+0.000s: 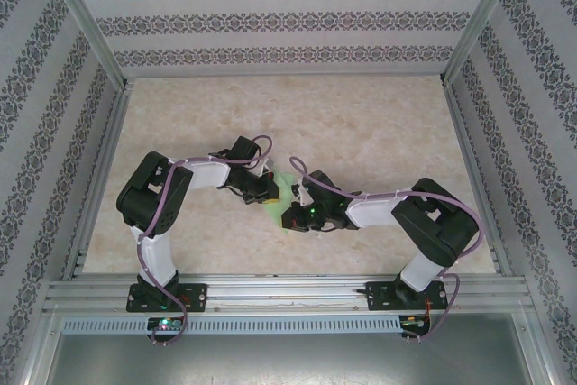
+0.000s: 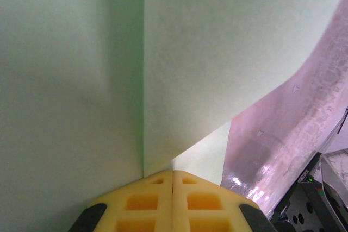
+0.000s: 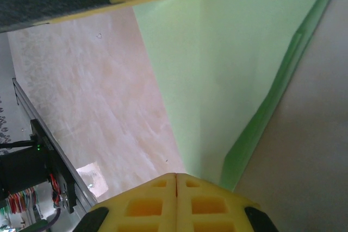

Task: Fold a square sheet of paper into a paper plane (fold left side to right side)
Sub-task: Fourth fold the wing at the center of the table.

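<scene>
- A table (image 1: 361, 123) with a pale beige, marble-like top lies under the left gripper (image 1: 261, 192) and the right gripper (image 1: 296, 215), and spreads out far beyond both.
- In the right wrist view the same top (image 3: 81, 96) shows to the left of the gripper (image 3: 176, 175).
- Walls (image 1: 270, 20) with white paper and dark bands of ornament stand well beyond the grippers and at both sides.
- Two slanting metal posts (image 1: 86, 15) rise at the far corners.
- A metal rail (image 1: 288, 290) runs behind the grippers at the near edge.
- A grey strip with holes (image 1: 270, 324) lies just behind this rail, and a flat grey surface (image 1: 270, 362) behind it.
</scene>
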You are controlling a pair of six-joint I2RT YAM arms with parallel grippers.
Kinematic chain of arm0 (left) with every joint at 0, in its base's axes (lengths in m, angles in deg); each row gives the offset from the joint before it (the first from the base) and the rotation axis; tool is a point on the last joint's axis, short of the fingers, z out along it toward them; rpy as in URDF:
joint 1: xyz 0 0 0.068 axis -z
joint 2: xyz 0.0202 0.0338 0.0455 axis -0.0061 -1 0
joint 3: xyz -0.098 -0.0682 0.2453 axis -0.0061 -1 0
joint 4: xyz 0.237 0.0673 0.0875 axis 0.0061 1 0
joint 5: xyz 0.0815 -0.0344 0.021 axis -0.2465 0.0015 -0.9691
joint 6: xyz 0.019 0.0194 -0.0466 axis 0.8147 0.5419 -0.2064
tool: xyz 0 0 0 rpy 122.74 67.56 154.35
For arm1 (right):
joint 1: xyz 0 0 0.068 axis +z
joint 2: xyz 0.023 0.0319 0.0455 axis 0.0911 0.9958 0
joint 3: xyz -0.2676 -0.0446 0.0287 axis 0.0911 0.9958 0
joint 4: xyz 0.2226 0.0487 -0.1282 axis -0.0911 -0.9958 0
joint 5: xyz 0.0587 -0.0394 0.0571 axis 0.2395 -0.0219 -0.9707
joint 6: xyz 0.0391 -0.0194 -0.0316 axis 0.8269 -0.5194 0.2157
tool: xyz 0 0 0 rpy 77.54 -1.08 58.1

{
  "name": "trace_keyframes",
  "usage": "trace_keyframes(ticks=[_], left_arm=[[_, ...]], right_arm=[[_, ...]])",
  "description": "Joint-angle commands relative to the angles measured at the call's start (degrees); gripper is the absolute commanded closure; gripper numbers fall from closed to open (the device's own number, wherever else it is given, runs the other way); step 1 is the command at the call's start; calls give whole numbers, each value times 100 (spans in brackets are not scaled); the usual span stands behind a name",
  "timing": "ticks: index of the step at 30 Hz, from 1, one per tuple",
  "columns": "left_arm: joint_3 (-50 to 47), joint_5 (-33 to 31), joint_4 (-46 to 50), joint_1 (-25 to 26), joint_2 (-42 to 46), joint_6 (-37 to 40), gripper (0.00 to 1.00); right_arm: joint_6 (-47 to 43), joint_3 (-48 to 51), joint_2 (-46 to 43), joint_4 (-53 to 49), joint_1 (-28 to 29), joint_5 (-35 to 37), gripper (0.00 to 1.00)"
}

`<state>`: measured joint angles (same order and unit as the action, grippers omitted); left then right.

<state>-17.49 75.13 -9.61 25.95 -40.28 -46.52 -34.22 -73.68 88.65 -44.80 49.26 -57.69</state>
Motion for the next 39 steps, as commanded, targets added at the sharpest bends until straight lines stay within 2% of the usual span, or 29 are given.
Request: trace_keyframes(ticks=[1, 24, 39], left_arm=[[-131, -506, 392, 99, -215, 40, 99], [-173, -524, 350, 95, -206, 23, 99], [-196, -620, 325, 90, -240, -22, 99]], right_arm=[[-150, -7, 78, -180, 62, 109, 100], [-150, -7, 311, -303, 157, 57, 100], [-179, 174, 27, -901, 465, 0, 100]])
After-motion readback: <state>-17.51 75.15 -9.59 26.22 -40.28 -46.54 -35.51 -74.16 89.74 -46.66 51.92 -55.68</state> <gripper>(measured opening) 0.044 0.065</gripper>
